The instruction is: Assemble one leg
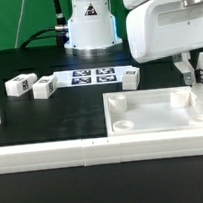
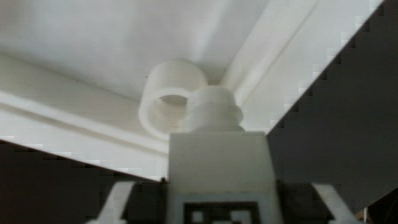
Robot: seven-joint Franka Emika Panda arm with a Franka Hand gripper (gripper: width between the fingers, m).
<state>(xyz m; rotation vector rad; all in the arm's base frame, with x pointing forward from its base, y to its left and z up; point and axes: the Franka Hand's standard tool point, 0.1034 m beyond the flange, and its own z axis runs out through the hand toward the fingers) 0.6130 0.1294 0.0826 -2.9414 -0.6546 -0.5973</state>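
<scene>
The exterior view sits low by the front edge of the table (image 1: 51, 114), well apart from the pincer (image 1: 199, 86), and faces across to the robot base (image 1: 90, 25) beyond it, with the pincer at the exterior view's right. The wrist view rides just behind the pincer, looking along its fingers (image 2: 118, 205) from very near. Both views share the leg (image 2: 217, 150) between those fingers and the tray (image 1: 152, 120) corner just past it

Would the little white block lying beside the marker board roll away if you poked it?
Probably not: the block looks boxy with flat faces, so it would likely slide, not roll. It seems to be stiff plastic, so bending is unlikely. Being small, it is probably light and may skid across the table.
</scene>
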